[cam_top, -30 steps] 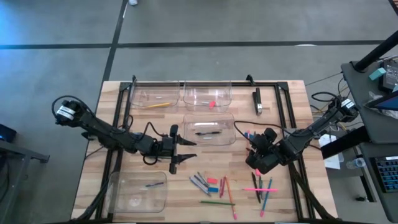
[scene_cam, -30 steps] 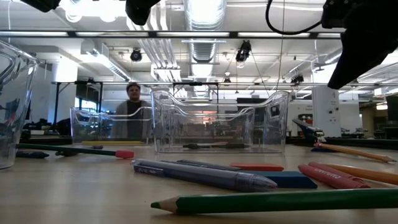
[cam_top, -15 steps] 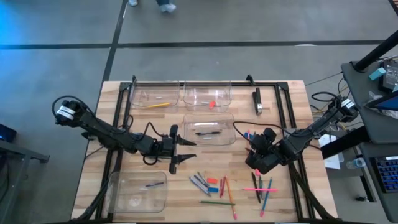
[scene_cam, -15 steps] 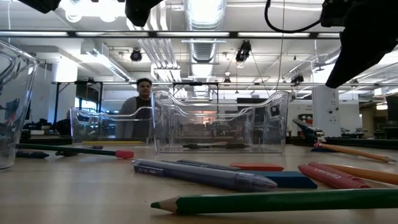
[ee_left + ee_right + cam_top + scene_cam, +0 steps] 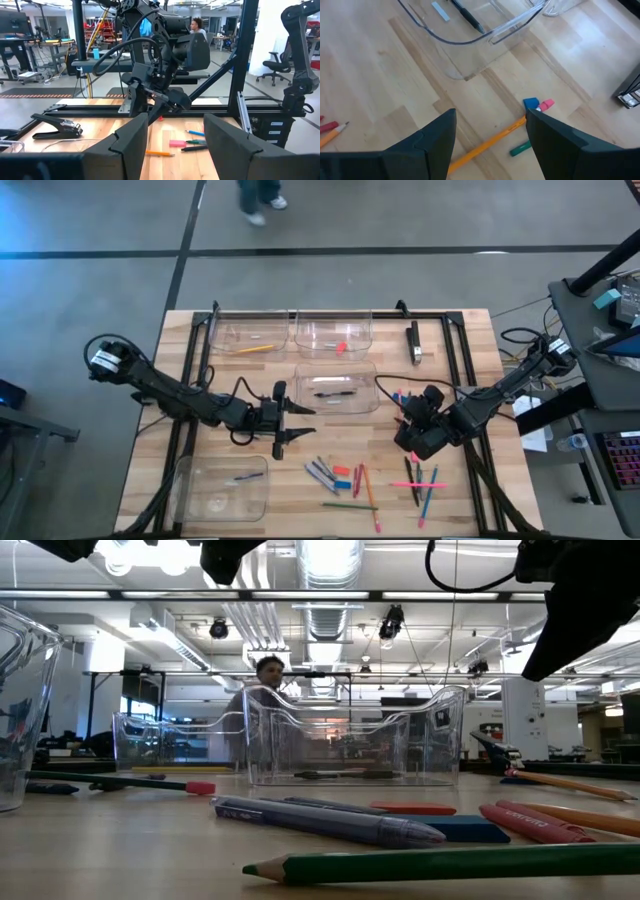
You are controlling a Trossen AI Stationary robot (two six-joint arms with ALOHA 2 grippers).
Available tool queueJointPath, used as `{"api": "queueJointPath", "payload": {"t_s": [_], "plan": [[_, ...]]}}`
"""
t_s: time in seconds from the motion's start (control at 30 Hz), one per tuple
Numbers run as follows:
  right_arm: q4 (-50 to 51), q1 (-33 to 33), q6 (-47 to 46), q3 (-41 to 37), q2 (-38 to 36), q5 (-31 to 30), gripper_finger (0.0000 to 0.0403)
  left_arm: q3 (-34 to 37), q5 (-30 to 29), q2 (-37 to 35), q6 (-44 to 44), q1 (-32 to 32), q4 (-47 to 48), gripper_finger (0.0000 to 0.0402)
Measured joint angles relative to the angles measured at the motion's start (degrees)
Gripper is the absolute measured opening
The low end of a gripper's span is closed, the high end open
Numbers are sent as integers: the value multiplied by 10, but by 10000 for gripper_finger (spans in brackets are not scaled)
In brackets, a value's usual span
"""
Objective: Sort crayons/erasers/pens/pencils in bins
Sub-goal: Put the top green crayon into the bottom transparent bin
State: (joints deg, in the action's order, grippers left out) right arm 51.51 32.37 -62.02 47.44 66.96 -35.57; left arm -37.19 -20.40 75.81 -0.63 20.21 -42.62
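Both grippers hang open above the wooden table and hold nothing. My left gripper (image 5: 303,421) (image 5: 175,145) points level toward the table's right, just near of the centre bin (image 5: 337,388), which holds a black pen (image 5: 467,17). My right gripper (image 5: 408,418) (image 5: 492,142) tilts down over an orange pencil (image 5: 490,141), a blue eraser (image 5: 531,103) and a pink eraser (image 5: 546,104) lying flat. Loose crayons, pens and pencils (image 5: 340,475) (image 5: 420,480) lie near the front edge. The far bins hold a yellow pencil (image 5: 252,349) and a red eraser (image 5: 341,347).
A fourth clear bin (image 5: 222,486) sits at the near left with a small stick inside. A black oblong block (image 5: 413,343) lies at the far right. A black frame (image 5: 455,350) rims the table. A person (image 5: 262,690) stands beyond the far edge.
Both arms have kept still. Beyond the table's far edge a person has walked toward the right.
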Motion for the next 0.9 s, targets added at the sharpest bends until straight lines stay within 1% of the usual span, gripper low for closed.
{"api": "queueJointPath", "payload": {"t_s": [0.27, 0.37, 0.57, 0.77, 0.9], "plan": [[-1, 0, -11, -7, 17, 8, 228, 0, 0, 0, 0, 0, 0, 178], [-3, 0, -13, -10, 21, 25, 228, 0, 0, 0, 0, 0, 0, 178], [-44, 6, -14, -29, 25, 89, 228, 0, 0, 0, -1, 0, 0, 178], [-58, 20, -14, -45, 25, 109, 228, 0, 0, 0, -1, 0, 0, 178], [-59, 33, -50, -62, 25, 120, 228, 0, 0, 0, -4, 0, 0, 178]]}}
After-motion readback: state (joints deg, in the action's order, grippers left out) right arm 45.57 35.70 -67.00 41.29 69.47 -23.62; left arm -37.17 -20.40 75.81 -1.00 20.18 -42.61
